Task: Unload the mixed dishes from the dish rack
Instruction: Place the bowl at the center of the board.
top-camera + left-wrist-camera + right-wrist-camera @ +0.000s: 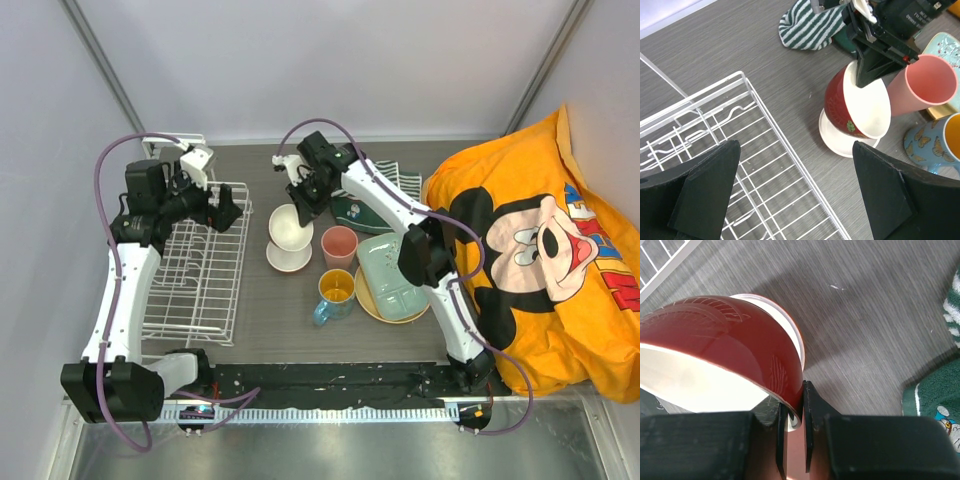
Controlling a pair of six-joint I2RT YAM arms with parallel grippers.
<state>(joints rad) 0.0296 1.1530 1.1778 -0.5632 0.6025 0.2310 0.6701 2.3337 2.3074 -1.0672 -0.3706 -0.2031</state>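
While in the right tool (793, 407), glossy round dark red bowl (725, 340).

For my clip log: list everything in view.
dish rack: 1, white, table's left
saucer: 1, white, beside rack
dark red bowl: 1, red, tilted over saucer
pink cup: 1, pink, centre
mug: 1, orange-yellow, blue handle, centre
tan plate: 1, tan, under tray
tray: 1, pale green, on tan plate
striped cloth: 1, green-white, far side
shirt: 1, orange, right
left gripper: 1, black, open above rack
right gripper: 1, black, clamping dark red bowl
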